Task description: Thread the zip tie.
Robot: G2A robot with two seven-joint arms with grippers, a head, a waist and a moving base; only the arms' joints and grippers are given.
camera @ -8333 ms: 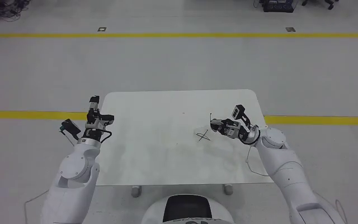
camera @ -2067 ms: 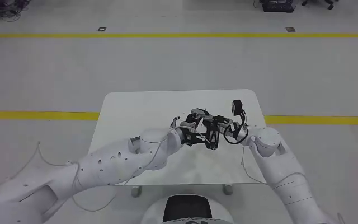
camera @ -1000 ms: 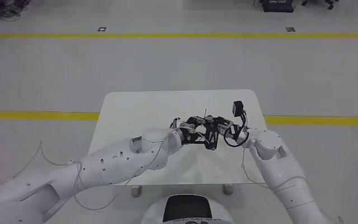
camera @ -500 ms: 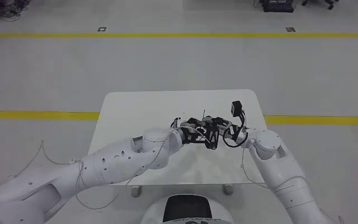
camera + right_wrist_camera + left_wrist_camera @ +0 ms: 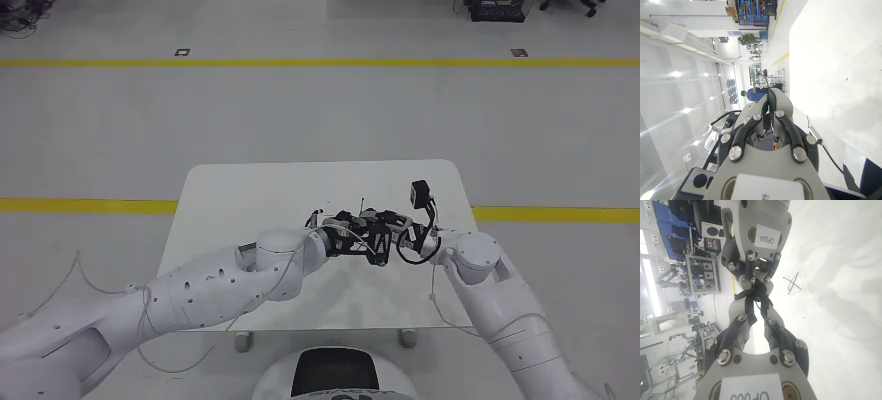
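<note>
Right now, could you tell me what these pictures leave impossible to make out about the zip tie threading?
1. Whether the tip of the zip tie has entered its head: left wrist view, hidden where the left tool and right tool meet.
2. The same spot, top view: too small.
3. Whether the loose zip ties are threaded: left wrist view, too small.

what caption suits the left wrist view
Left gripper meets right gripper head-on over the table, three crossed zip ties on it.
</note>
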